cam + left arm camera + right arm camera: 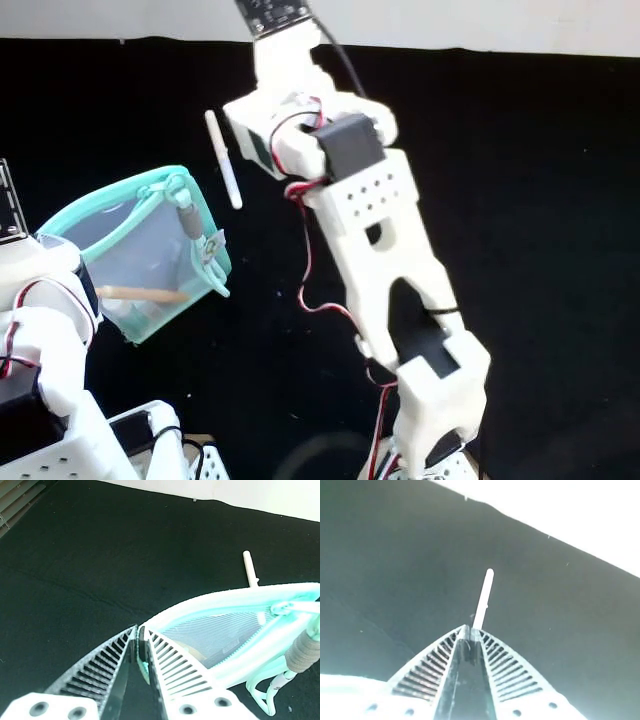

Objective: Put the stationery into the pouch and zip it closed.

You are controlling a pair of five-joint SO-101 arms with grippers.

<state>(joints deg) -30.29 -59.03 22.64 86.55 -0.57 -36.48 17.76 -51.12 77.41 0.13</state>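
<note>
Ribbed fingers [172, 665] of the left end effector [138, 632] sit closest to the lens, clenched on the rim of the mint mesh pouch [225, 630], which hangs tilted at 9 o'clock in the high view with its mouth gaping toward 11 o'clock. What looks like a wooden pencil [145, 293] already lies inside. A white pen [222, 160] rests flat on the black counter [520, 200] just past the mouth. The right end effector [469, 630] is clenched on nothing that I can make out, its tips just beside the pen's near end. Nothing can be gripped until those tips part, and coming down shut would probably nudge the pen into rolling toward the counter's far edge at 12 o'clock, which is not far behind it. A pinch at the very end may let the pen swing and snag on the rim or the zip pull [212, 250]. With only one corner held, the mouth could sag. Open counter stretches wide toward 3 o'clock; the gap between pen and pouch is tight.
</note>
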